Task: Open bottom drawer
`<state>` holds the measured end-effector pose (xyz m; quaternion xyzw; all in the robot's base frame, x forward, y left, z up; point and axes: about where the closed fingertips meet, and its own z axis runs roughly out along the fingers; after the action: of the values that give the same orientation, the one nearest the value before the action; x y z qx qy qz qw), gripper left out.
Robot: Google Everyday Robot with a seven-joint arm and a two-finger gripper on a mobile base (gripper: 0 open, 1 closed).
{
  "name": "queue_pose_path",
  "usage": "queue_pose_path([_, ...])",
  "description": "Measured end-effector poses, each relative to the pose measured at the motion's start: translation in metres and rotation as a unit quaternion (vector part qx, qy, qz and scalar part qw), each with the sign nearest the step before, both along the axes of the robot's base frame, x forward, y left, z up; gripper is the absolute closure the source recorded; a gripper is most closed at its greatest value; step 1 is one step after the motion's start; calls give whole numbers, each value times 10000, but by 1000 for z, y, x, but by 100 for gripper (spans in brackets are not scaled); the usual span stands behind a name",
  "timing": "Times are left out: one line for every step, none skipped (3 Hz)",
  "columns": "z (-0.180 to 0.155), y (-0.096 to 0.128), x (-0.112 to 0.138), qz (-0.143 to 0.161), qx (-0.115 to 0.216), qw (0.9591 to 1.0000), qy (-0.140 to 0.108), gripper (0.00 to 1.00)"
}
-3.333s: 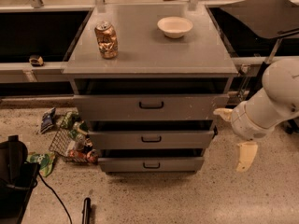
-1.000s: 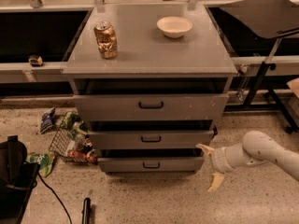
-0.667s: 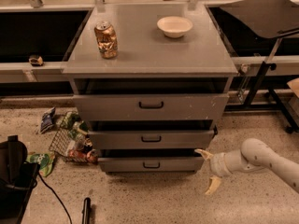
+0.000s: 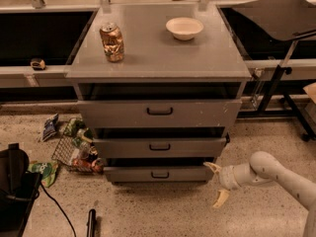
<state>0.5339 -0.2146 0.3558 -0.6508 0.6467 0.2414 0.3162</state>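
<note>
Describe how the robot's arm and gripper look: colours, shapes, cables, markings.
The arm is smooth white, built of rounded tubes with a bulbous joint. The gripper, low by the right end of the bottom drawer, has two pale yellowish, tapering fingers, spread open, on a white ringed wrist. No cables show, only a few small dark dots.

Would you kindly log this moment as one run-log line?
phase: pre-grasp | gripper: open, low, at right end of bottom drawer | handle: ungrasped

Count's in: 3 grey metal drawers [image 4: 159, 147], the short-fronted bottom drawer [image 4: 160, 174] included. On the grey bench [image 4: 158, 58], 1 dented gold drink can [image 4: 112, 42], 1 round white bowl [image 4: 184, 27]. 1 white gripper [image 4: 212, 184], 2 fingers [image 4: 220, 197] spread, just right of that drawer.
</note>
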Motion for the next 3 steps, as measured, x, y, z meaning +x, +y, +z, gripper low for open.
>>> queue_pose_path([-36, 5, 12, -1, -332, 9994, 22, 0])
queue_pose_path([-90, 12, 31, 83, -644, 9978, 119, 0])
queue_pose_path([-126, 18, 52, 164, -774, 9968, 135, 0])
